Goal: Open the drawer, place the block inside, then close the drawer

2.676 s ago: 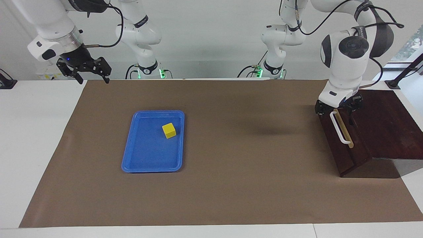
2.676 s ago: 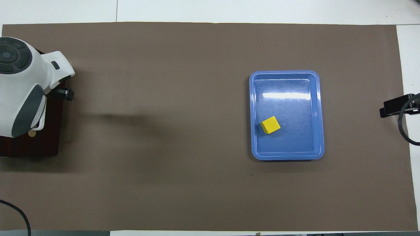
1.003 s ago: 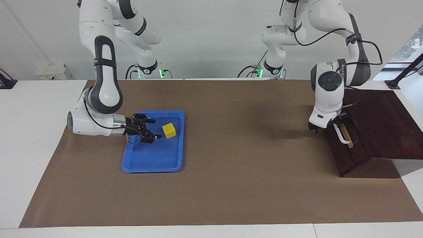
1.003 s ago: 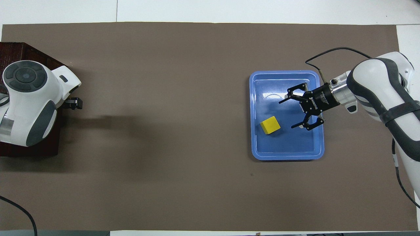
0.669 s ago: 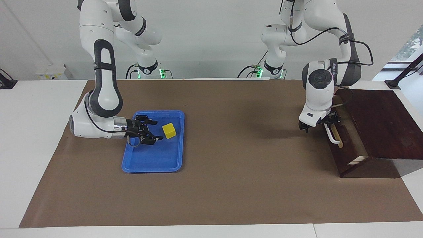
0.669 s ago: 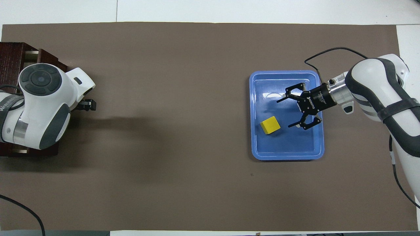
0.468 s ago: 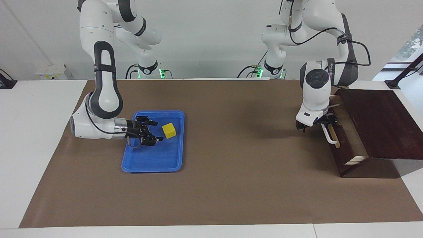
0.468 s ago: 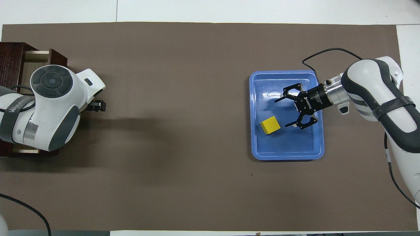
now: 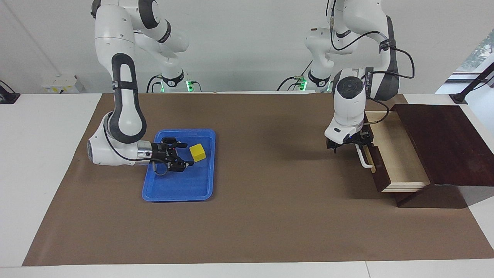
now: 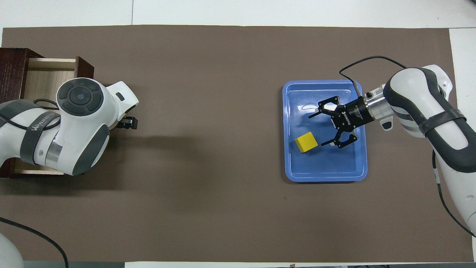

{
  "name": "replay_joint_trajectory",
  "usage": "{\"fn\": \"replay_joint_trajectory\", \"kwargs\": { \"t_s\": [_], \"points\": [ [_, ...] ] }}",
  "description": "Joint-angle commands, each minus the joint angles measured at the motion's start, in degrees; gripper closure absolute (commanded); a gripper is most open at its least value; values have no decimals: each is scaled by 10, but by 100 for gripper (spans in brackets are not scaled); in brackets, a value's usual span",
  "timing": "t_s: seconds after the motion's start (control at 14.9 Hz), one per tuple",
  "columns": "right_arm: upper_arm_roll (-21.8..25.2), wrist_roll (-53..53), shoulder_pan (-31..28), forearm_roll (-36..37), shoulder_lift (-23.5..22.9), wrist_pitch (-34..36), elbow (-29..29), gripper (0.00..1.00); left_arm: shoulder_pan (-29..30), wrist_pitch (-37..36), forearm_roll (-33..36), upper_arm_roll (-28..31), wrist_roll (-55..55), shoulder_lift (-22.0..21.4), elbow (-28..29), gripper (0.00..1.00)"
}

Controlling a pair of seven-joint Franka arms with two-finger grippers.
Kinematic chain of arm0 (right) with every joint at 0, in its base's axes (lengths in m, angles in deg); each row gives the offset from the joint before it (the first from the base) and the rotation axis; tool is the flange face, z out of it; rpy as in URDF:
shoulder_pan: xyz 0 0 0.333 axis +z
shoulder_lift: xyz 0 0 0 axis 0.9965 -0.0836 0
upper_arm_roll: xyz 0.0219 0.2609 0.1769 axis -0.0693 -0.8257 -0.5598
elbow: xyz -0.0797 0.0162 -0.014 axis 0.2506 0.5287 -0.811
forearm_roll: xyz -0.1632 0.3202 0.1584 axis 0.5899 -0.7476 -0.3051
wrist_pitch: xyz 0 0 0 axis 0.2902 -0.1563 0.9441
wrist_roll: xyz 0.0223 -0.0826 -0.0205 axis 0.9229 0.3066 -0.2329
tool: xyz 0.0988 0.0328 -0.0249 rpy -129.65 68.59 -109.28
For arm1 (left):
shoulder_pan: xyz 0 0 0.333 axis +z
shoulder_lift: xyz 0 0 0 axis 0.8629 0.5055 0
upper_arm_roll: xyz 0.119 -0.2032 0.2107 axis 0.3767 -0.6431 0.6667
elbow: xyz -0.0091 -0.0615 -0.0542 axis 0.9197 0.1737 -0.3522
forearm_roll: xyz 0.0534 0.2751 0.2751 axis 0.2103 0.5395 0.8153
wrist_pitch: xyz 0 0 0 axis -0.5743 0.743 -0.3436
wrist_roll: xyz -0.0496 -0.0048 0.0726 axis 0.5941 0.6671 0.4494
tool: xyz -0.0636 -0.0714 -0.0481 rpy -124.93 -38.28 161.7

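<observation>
A robotics lab is indicated: two white arms [image 9: 123, 96] are mounted at a white table [image 9: 34, 162] covered by a brown mat [image 9: 270, 216], with cabling before a bare wall [image 9: 239, 42]

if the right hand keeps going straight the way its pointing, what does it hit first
Most likely the block. The right hand lies low over the tray, open, fingers aimed along it at the block just ahead. Its height is hard to judge, so it might skim the block's top.
</observation>
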Motion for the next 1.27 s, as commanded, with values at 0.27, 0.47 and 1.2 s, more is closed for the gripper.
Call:
{"fn": "replay_joint_trajectory", "kwargs": {
  "t_s": [0.27, 0.47, 1.2],
  "points": [
    [1, -32, 19, 20, -4, -9, 1, 0, -18, -88, -22, 1, 1, 17, -82, 0],
    [1, -38, 19, 31, -3, -11, -4, 0, -22, -127, -41, 1, 1, 24, -122, 0],
    [1, -43, 19, 38, 1, -7, -11, 0, -47, -211, -193, -1, 357, 5, -228, 0]
  ]
}}
